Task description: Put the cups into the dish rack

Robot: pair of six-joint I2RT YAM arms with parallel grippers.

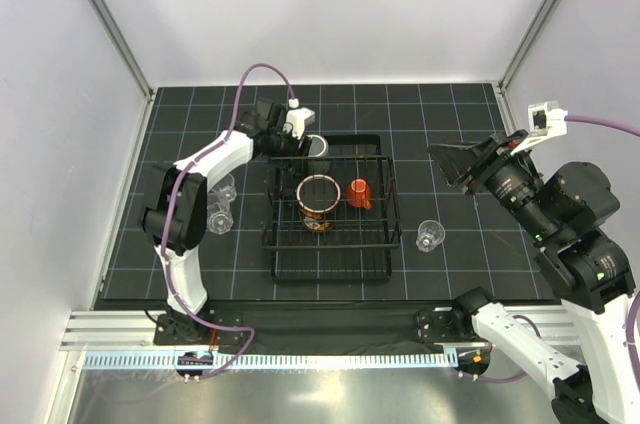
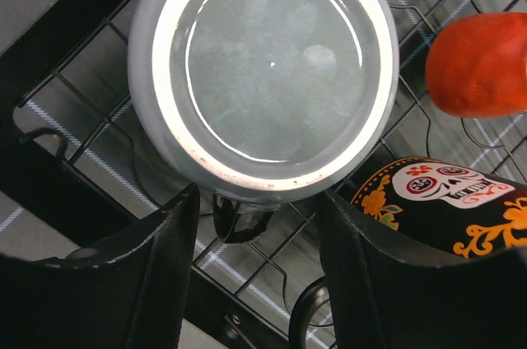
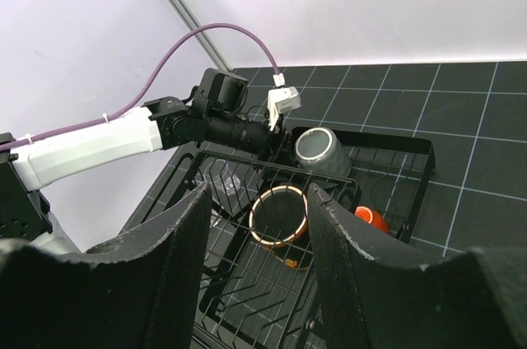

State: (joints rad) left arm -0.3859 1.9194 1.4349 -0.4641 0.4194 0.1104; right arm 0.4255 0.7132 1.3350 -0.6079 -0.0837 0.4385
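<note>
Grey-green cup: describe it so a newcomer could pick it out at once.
Find the black wire dish rack, central in the top view. At its far edge, just ahead of the left hand, sits the grey-green cup. It is pale and plain, unlike the dark skull-patterned mug and small orange cup nearby.

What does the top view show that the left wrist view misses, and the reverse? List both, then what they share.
Only the top view: three clear cups on the table, one to the right of the rack and two beside the left arm; also the right arm.
Only the left wrist view: the skull pattern on the mug.
Both: the rack with the mug, the orange cup and the grey-green cup in it, and the left gripper, open, at the grey-green cup.
</note>
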